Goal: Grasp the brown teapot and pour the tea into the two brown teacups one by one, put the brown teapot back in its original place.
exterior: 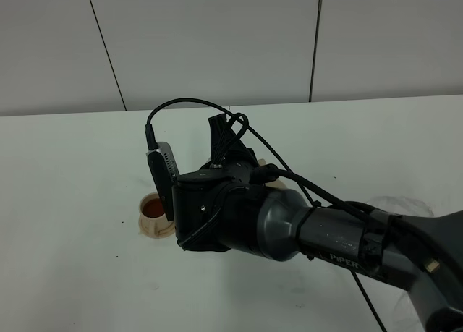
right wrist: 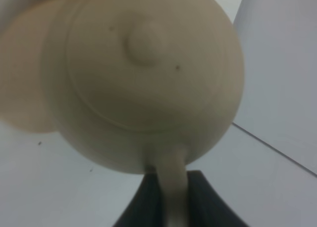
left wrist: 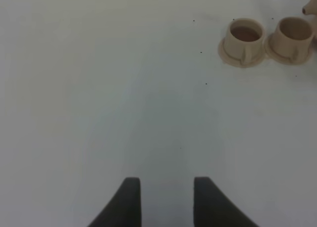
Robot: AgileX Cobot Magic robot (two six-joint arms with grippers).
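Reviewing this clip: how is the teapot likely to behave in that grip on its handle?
The teapot looks like stiff, smooth ceramic, so probably breakable and somewhat slippery. The right gripper pinches only its thin handle, so the round body may swing or twist. The knobbed lid shows a seam and might slip off when tilted.

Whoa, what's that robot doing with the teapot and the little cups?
The right gripper is shut on the handle of the brown teapot, holding it up. One teacup already has tea in it. The other teacup, right by the spout, looks empty. The left gripper is open and holds nothing.
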